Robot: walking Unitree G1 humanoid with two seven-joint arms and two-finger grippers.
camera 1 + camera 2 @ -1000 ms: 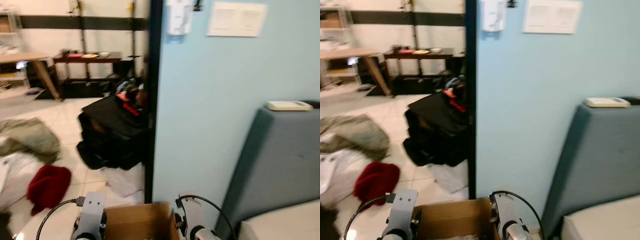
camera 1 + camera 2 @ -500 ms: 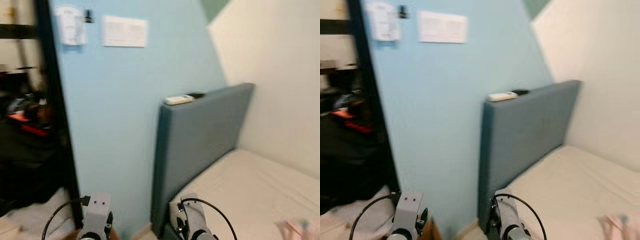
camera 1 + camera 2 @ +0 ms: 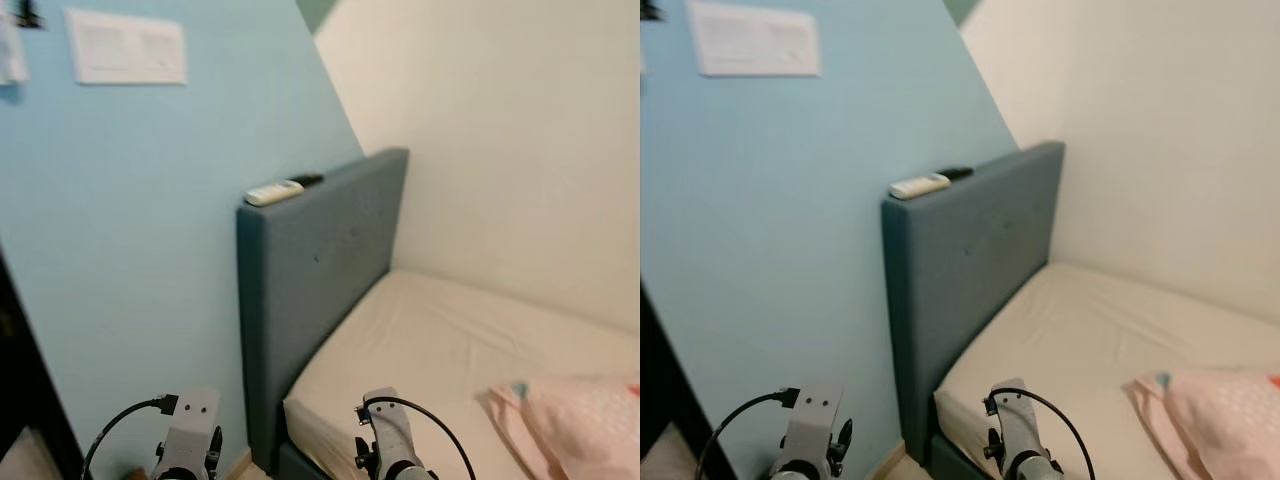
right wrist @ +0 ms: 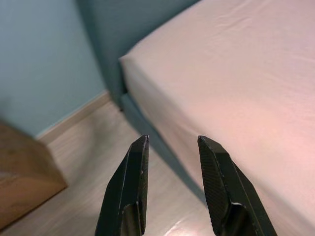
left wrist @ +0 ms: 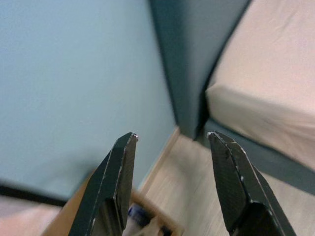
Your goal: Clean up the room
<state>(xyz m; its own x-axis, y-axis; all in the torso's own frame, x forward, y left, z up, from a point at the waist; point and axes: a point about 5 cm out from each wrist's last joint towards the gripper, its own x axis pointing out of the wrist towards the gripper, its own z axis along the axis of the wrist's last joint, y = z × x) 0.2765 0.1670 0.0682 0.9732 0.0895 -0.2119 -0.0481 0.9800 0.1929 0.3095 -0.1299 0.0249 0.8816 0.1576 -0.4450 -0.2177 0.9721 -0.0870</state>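
Now both grippers, left [image 5: 170, 140] & right [image 4: 170, 142], hang w/ jaws released (empty) beside the bed [image 3: 440, 340].

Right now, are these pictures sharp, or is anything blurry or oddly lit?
Left eye view: reasonably sharp, the white remote on the headboard clear in outline. Left wrist view: fingers fairly crisp, wall and floor behind blurred. Right wrist view: the mattress looks washed out and pinkish.

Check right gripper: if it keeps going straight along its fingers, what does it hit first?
Probably the side edge of the mattress or the floor beside it. The right gripper is open and empty, nothing nearer shows between its fingers. Depth unclear.
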